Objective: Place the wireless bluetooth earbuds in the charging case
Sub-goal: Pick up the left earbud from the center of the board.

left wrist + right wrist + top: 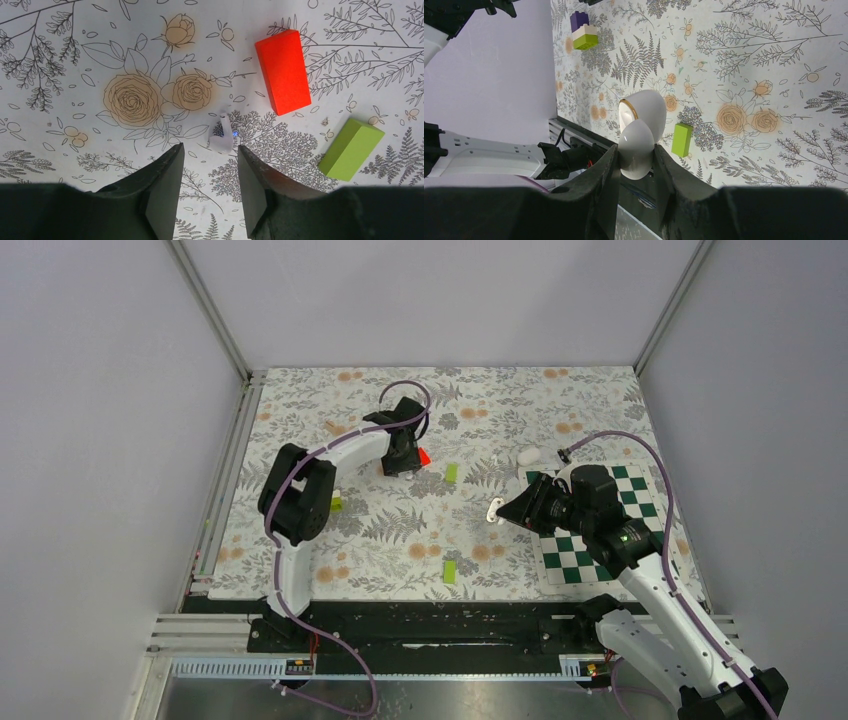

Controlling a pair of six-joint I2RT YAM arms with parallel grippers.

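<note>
We find no readable text, label, brand or number in any view. The mat (400,540) bears only printed flowers and ferns, and the board (562,568) only green and white squares. The case (644,115), red block (283,70) and green block (350,148) show plain faces.
</note>
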